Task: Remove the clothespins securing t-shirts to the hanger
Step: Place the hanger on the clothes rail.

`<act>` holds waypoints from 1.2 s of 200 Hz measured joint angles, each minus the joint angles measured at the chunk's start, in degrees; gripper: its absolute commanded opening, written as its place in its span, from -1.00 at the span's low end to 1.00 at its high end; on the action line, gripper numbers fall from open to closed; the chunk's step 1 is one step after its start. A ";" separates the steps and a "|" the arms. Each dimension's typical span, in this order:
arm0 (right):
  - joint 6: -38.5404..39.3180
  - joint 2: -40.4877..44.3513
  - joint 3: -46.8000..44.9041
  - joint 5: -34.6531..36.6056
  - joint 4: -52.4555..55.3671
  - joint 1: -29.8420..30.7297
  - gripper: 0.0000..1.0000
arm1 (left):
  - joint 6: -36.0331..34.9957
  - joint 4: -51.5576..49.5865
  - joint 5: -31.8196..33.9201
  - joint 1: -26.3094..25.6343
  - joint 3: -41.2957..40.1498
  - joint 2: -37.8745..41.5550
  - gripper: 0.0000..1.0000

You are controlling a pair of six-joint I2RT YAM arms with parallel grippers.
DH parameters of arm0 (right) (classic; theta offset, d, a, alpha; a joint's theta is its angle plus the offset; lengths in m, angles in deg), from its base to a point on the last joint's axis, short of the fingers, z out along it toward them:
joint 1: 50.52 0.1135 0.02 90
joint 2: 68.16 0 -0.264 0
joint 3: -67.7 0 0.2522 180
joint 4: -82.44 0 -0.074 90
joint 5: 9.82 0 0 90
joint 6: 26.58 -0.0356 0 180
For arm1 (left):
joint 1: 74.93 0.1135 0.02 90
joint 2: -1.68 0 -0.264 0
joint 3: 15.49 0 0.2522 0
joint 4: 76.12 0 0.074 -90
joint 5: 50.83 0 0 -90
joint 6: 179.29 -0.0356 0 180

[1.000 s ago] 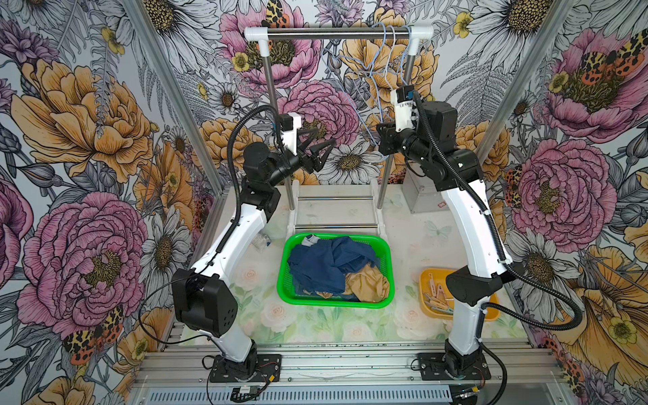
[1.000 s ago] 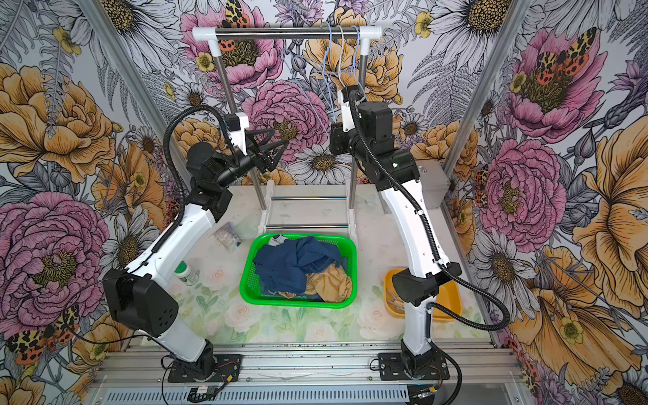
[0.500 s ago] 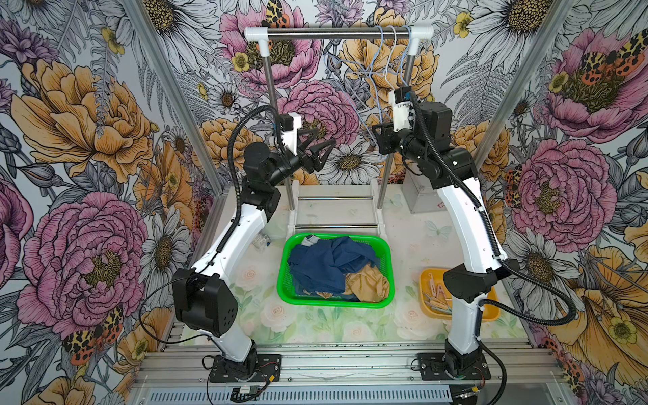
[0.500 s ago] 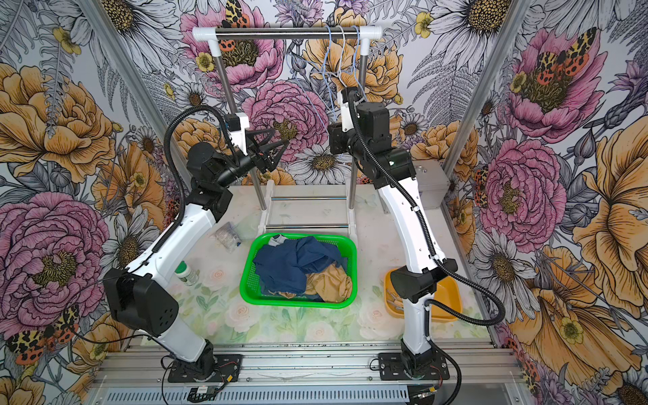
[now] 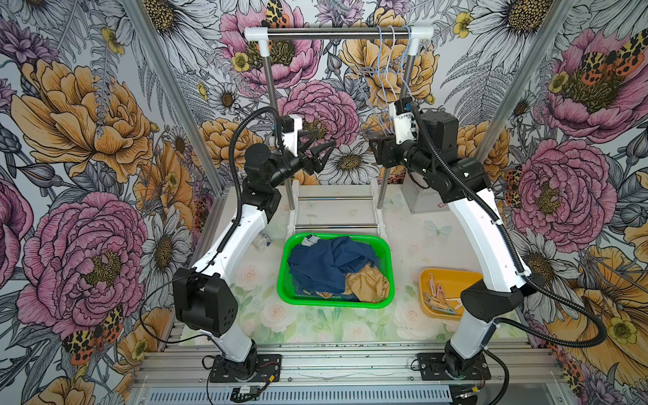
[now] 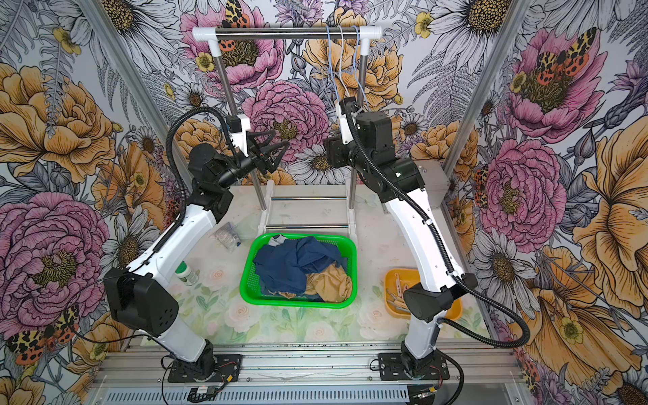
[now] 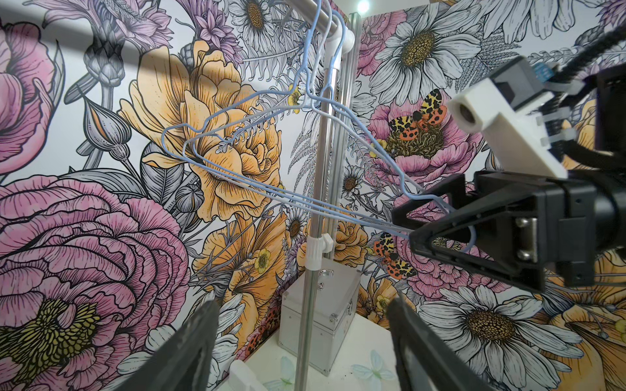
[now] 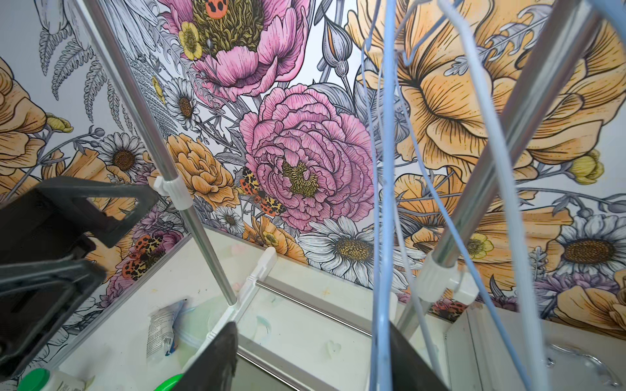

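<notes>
Loosely heaped, the clothespins (image 5: 440,298) lie in the yellow tray (image 5: 452,274) beside the right arm's base; the t-shirts (image 5: 329,266), navy and tan, sit crumpled in the green basket (image 5: 335,304) mid-table; bare wire hangers (image 8: 379,237) hang from the rail (image 5: 336,31); the right gripper (image 7: 406,226) stands spread around their corner, not pinching; the left gripper (image 5: 326,138) hovers nearby, spread and empty.

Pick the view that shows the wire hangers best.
Left wrist: the hangers show nearly whole, bare triangular outlines. In both top views the hangers are only thin, faint wires. In the right wrist view they are close, blurred strands.
</notes>
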 measured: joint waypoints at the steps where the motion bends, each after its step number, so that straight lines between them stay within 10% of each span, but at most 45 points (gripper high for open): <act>1: 0.02 0.09 -0.11 0.04 0.02 0.04 0.37 | 0.00 0.00 0.00 0.00 -0.02 0.00 0.59; 142: 0.15 17.81 -21.59 4.09 -0.35 3.15 0.44 | -3.23 -2.32 0.09 -0.74 -11.02 5.73 0.59; 240: -2.62 42.12 -66.45 5.73 -13.64 -5.44 0.95 | -8.22 -2.91 5.86 2.89 -47.19 24.30 0.65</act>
